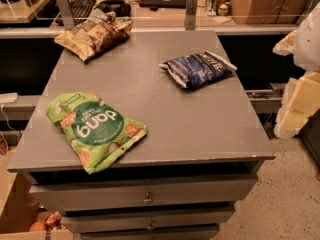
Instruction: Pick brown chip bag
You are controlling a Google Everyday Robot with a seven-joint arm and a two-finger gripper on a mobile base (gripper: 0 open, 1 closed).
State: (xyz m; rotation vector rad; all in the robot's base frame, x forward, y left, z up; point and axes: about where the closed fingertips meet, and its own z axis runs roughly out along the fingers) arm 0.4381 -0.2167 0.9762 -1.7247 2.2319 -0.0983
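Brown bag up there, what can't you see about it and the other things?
Camera view:
brown bag, far left corner: print too small.
blue bag: label blurred.
gripper, right edge: cut off by the frame.
bottom drawer: cut off by the lower edge.

1. Snack bags: 3 in all, all on 1 grey cabinet top (165,109).
2. By kind: 1 brown chip bag (92,34) at back-left, 1 dark blue bag (197,70) at right-ctr, 1 green "dang" bag (95,129) at front-left.
3. Drawer fronts (100,196) under the top: 3 visible.
4. Knobs (147,199) on them: 2 seen.
5. Metal posts (190,6) behind the cabinet: 2.
6. Keyboard (82,5) on the back desk: 1.
7. Gripper (295,104): 1, at the right edge of view, off the cabinet's right side, well apart from all 3 bags.
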